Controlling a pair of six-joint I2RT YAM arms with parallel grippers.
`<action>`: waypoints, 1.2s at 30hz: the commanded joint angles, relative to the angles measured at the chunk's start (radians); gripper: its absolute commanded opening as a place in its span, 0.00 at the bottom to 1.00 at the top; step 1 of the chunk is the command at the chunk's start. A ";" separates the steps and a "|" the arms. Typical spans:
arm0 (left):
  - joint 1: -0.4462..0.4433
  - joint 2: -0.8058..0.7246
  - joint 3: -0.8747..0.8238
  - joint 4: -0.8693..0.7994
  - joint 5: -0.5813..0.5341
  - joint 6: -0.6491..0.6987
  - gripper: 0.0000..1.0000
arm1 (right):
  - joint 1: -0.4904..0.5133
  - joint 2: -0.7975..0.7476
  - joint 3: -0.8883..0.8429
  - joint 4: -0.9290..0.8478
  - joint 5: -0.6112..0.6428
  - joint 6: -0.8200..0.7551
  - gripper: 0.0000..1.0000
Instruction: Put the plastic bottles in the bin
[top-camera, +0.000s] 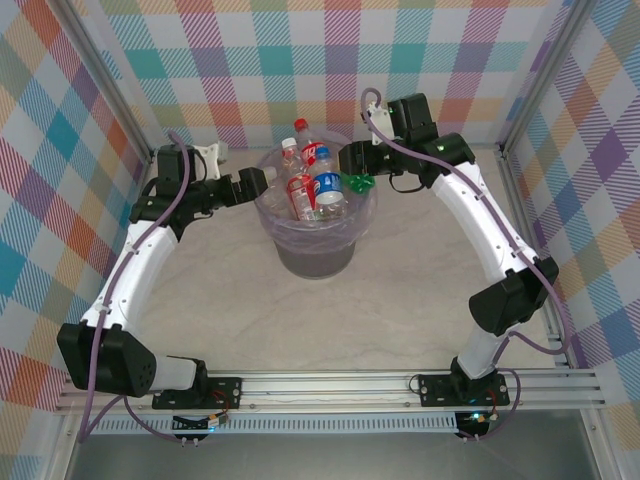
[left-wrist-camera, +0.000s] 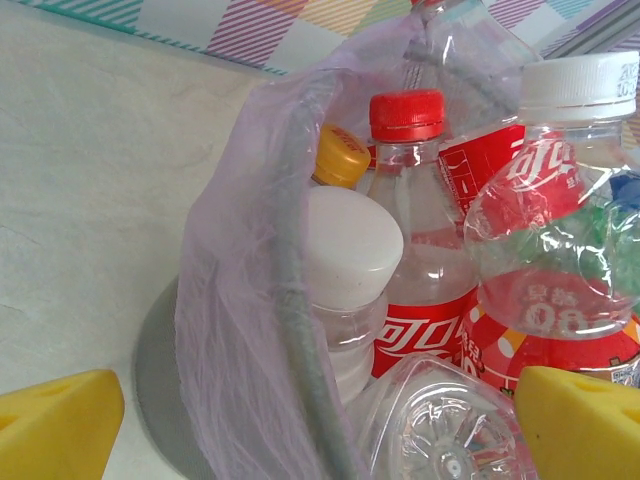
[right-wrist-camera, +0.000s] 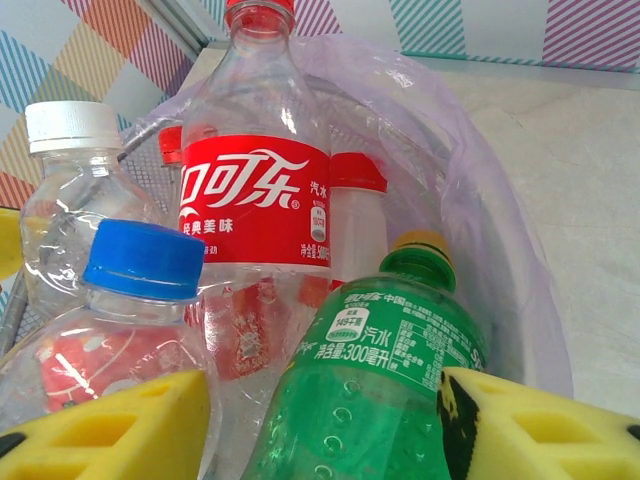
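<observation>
The grey bin, lined with a lavender bag, stands mid-table and is packed with plastic bottles. A tall red-labelled bottle, a blue-capped one and a white-capped one stand in it. My right gripper hangs at the bin's right rim, part open over a green bottle tilted over the bag. My left gripper is open at the left rim, its fingers astride the grey edge. A clear bottle's base lies between them.
Bare pale tabletop surrounds the bin. Plaid walls with aluminium posts close the back and sides. A metal rail with both arm bases runs along the near edge.
</observation>
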 joint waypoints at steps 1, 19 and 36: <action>0.005 -0.010 -0.007 0.060 0.031 -0.026 1.00 | 0.025 -0.008 0.049 -0.052 -0.024 0.005 0.68; 0.009 -0.016 -0.020 0.054 0.003 -0.024 1.00 | 0.013 -0.275 -0.201 -0.023 0.132 -0.001 0.51; 0.012 -0.052 0.026 -0.013 -0.115 0.013 1.00 | -0.006 -0.313 -0.276 0.100 0.135 0.012 0.51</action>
